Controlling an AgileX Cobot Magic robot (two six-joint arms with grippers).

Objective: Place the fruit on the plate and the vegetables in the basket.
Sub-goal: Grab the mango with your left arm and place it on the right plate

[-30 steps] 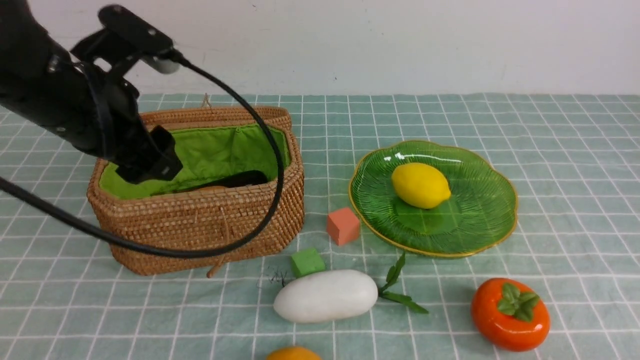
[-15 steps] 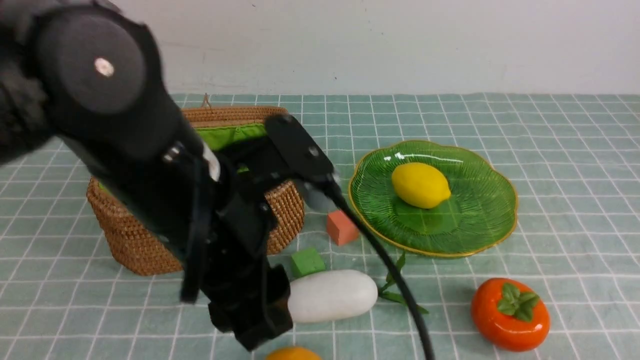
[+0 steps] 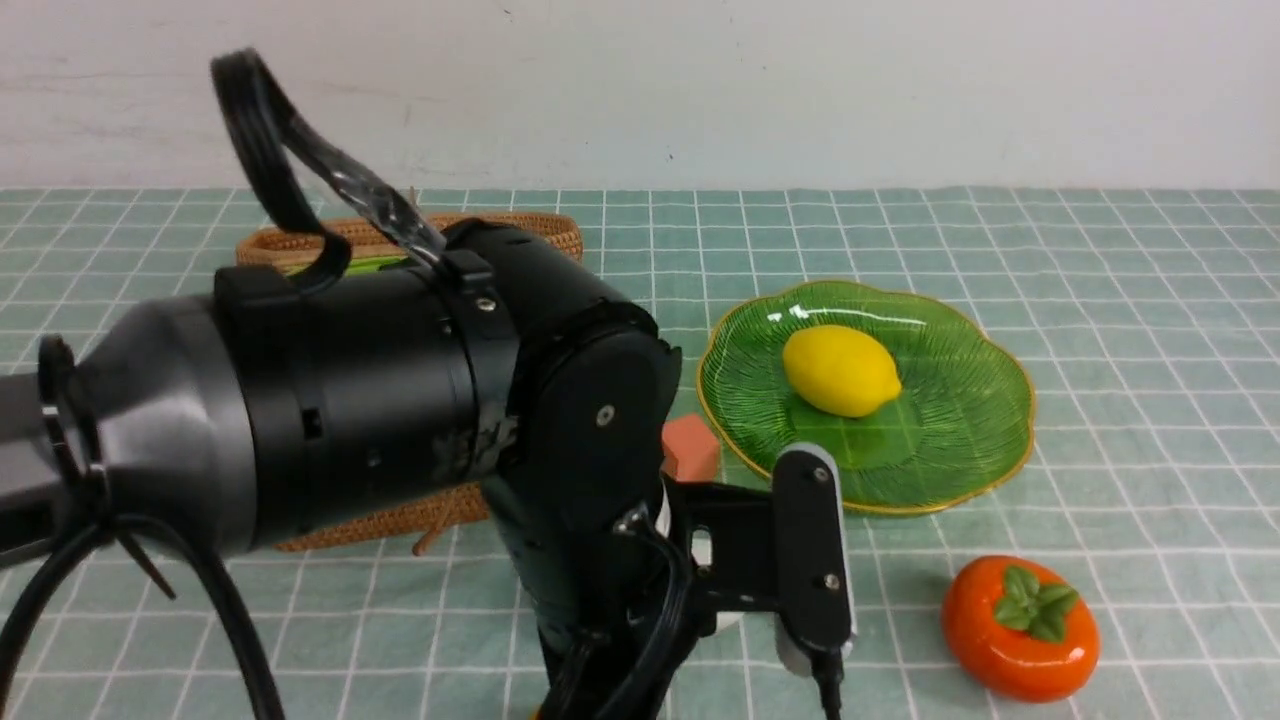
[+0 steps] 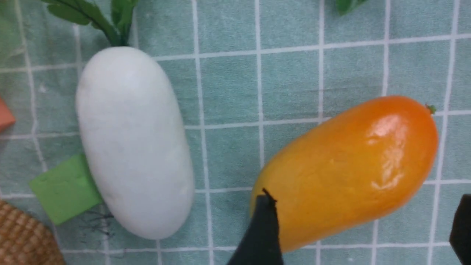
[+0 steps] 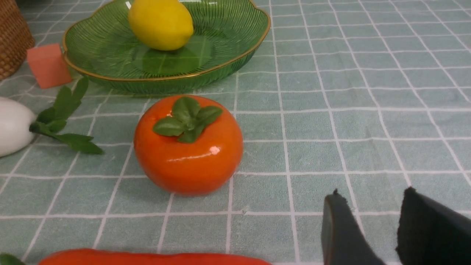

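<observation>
Firstly, left wrist view: mango, glossy orange-yellow, on its side on the checked teal tablecloth. Left gripper released, its two black fingers spread wide: one tip overlaps the mango's yellower end, contact not determinable; the other stands clear beyond the orange end, so the fruit lies between them, ungrasped. Radish, white, oblong, green leaves at one end, lies beside the mango with a strip of cloth between. Green cube sits against the radish near its leafless end, and a corner of the wicker basket lies just past the cube. Front view: left arm fills the left and centre of the frame and hides most of the basket, whose rear rim shows at upper left of centre. Plate, green glass with gold rim, right of centre, holding one lemon. Salmon cube just off the plate's left edge. Persimmon, orange-red with green cap, at lower right on the cloth, apart from the plate. Right wrist view: right gripper, fingers parted by a narrow gap, nothing between them, over bare cloth near the persimmon. Chili pepper, a red strip on the camera side of the persimmon.
</observation>
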